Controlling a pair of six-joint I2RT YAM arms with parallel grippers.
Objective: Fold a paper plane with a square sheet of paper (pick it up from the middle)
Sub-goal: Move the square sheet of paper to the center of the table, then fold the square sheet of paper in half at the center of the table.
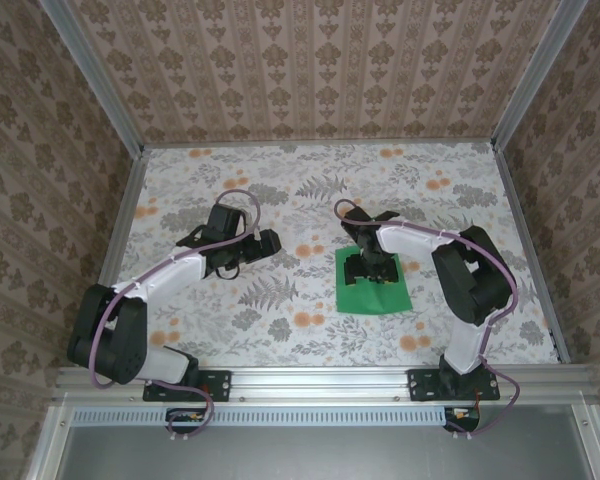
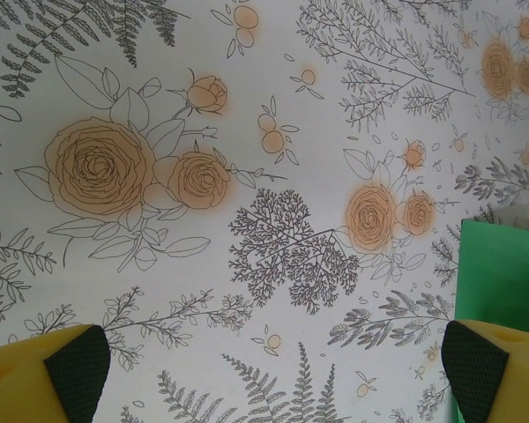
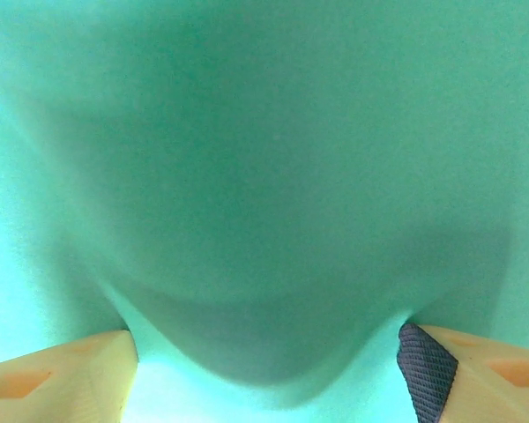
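Right gripper, jaws apart on the square sheet of paper's middle, should close slowly to pinch 1 ridge; left gripper hovers wide open.

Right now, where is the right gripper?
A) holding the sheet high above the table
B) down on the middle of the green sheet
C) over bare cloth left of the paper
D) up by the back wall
B: in the top view the right gripper sits on the middle of the square sheet of paper, and its wrist camera sees green paper between its spread jaws.
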